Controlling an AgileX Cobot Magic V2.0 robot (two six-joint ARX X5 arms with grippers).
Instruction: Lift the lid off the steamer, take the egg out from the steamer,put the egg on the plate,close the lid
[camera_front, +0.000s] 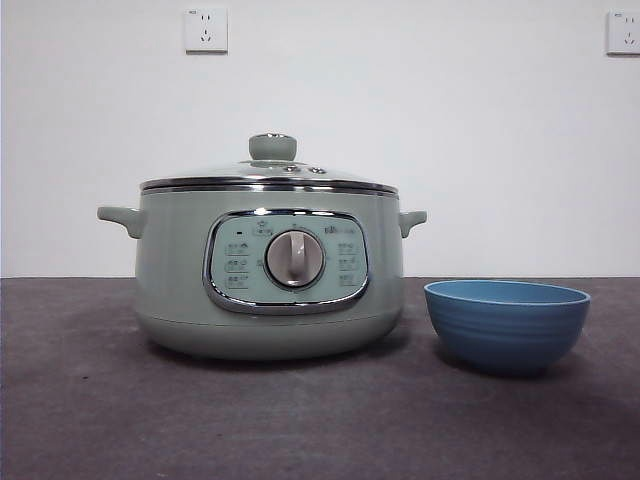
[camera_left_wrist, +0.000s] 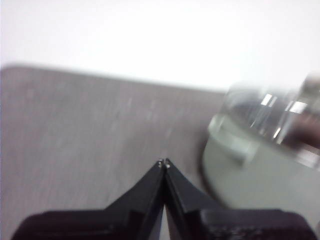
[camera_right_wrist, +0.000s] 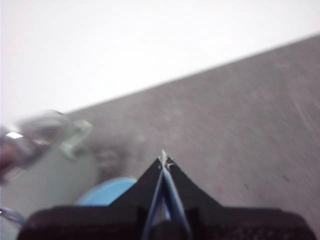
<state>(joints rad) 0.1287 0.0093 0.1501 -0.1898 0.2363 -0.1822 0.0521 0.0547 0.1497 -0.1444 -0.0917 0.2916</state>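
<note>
Sage-green steamer (camera_front: 270, 290) on the bench (camera_front: 90, 400) beside the blue plate (camera_front: 507, 325), its rigid, likely fragile glass lid (camera_front: 268, 176) seated, best lifted by the knob (camera_front: 272, 147); left gripper (camera_left_wrist: 164, 163) and right gripper (camera_right_wrist: 163, 161) fingers closed, empty.

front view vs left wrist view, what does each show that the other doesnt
Only the front view shows the plate, the steamer's dial and the lid's knob. Only the left wrist view shows the left gripper, fingers shut together above the table. Both show the steamer with the lid on it, and the grey table.
</note>
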